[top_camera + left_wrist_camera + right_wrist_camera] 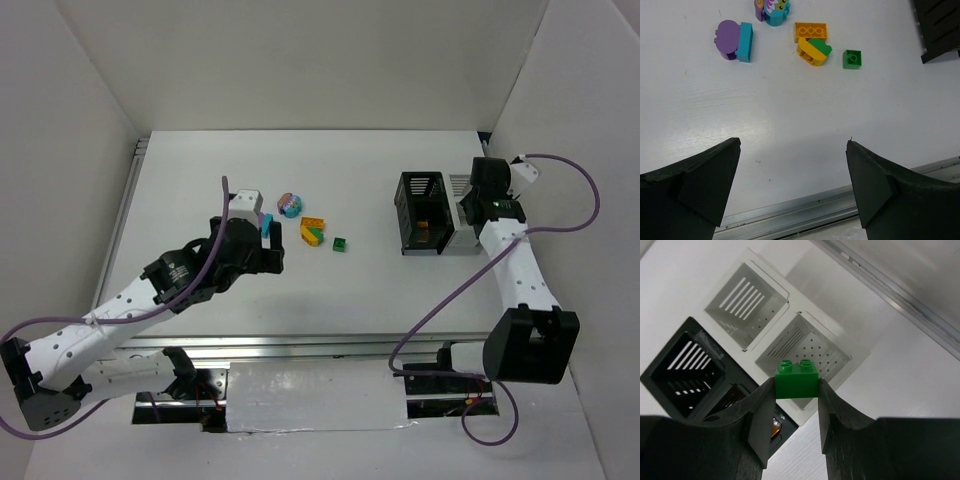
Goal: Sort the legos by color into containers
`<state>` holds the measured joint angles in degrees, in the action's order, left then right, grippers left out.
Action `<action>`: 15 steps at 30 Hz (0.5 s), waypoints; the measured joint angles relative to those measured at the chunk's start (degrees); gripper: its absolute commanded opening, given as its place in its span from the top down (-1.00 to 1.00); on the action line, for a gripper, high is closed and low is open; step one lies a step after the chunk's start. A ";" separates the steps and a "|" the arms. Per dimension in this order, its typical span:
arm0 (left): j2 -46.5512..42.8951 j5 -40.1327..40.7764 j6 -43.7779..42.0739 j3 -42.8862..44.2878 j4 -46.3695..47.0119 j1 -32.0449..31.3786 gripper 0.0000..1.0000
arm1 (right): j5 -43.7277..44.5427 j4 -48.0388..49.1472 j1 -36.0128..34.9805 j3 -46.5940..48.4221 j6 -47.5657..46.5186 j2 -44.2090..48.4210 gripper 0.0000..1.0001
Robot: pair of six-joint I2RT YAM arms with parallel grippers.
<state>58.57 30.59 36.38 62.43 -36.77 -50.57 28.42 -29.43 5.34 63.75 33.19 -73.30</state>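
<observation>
Right gripper (796, 391): jaws clamped on a green brick (797, 380), one finger pressing each side face, four studs up and clear of the fingertips. In the wrist view the brick sits over one white slatted bin (807, 352), with a second white bin (746, 304) beyond it, both open at the top. Beside them stands a black slatted bin (684, 369). A sliver of orange piece (775, 429) shows in a dark compartment next to the left finger. From the overhead view this gripper hangs above the bin cluster at the right side of the white table (350, 300).

Left gripper (792, 147): jaws fully apart, nothing between them, touching nothing. It hovers high over bare table, with the loose bricks ahead of the fingertips and well apart from them.

- Purple-and-teal pair (735, 41): joined side by side, farthest left.
- Printed purple-teal piece (772, 10): cut off by the top edge of the frame.
- Orange brick (810, 31): flat, hollow underside up.
- Yellow-and-green pair (814, 51): touching the orange brick's near side.
- Small green brick (852, 58): single, just right of that pair.
</observation>
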 measured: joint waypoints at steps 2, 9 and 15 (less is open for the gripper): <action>0.35 -0.85 -0.07 0.00 0.09 0.13 -0.99 | -0.15 -0.02 0.33 0.02 0.00 -1.33 0.78; 0.39 -2.69 -0.22 0.00 0.79 0.20 -0.99 | -0.81 0.20 0.83 1.05 -0.28 -3.63 0.08; 0.35 -3.48 -0.22 0.00 0.72 0.20 -0.99 | -1.05 0.20 0.92 3.41 -0.66 -6.03 -0.72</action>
<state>58.92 27.11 36.16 62.43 -36.05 -50.37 27.38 -29.23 6.26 67.16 32.53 -79.33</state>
